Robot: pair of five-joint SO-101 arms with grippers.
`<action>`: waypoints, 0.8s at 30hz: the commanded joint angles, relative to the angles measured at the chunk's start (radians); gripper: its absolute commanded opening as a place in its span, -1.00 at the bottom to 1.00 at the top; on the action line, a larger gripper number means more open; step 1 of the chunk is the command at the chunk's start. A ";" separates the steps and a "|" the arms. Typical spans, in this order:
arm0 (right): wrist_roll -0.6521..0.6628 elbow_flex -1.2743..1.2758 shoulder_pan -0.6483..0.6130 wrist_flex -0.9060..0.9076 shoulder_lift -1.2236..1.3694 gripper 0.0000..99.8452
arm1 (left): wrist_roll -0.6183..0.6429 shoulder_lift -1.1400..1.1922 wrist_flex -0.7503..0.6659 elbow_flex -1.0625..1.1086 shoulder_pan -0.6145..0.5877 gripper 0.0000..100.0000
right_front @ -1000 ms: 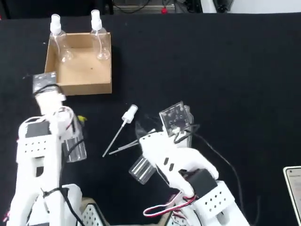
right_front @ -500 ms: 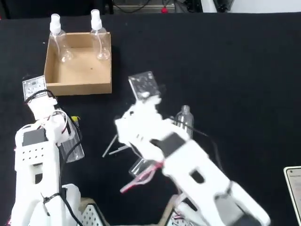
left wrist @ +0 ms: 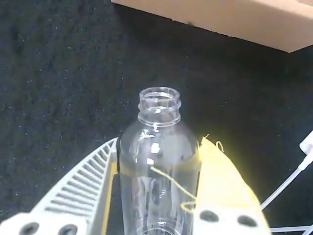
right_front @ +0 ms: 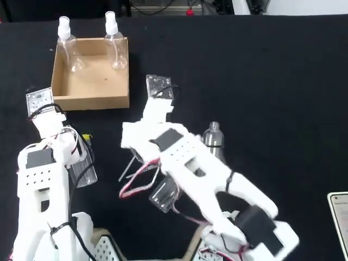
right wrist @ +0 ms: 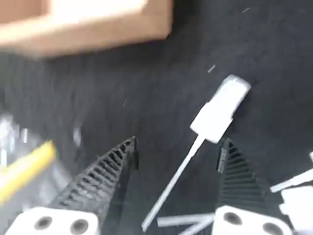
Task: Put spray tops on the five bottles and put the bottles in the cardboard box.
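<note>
My left gripper is shut on a clear bottle with a bare neck, held at the table's left in front of the cardboard box. My right gripper is open above a loose white spray top, whose tube runs between the fingers. In the high view the right arm covers that top. An uncapped bottle lies on its side to its right. Another bottle lies on its side near the front. Two bottles with spray tops stand in the box.
More loose spray-top tubes lie on the black cloth beside the right gripper. The box's front wall is just beyond the loose top. A white device lies at the table's right edge.
The right arm swung left and away from the uncapped bottle, which now lies free, and is over the loose spray top. The left arm shifted slightly with its bottle.
</note>
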 commanded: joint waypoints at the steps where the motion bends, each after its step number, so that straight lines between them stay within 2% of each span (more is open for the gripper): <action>1: -0.066 -0.107 0.060 -0.003 0.058 -0.49 | 0.009 -0.026 -0.011 -0.013 -0.007 -0.74; 13: -0.075 -0.239 0.061 -0.002 0.337 -0.51 | 0.009 -0.026 -0.011 -0.013 -0.008 -0.74; 19: -0.063 -0.251 0.068 -0.002 0.401 -0.97 | 0.005 -0.028 -0.011 -0.013 -0.008 -0.74; 21: -0.002 -0.252 0.061 0.002 0.401 -0.96 | 0.005 -0.028 -0.011 -0.013 -0.008 -0.74; 24: 0.180 -0.272 0.046 0.046 0.381 -0.98 | 0.005 -0.028 -0.011 -0.013 -0.008 -0.74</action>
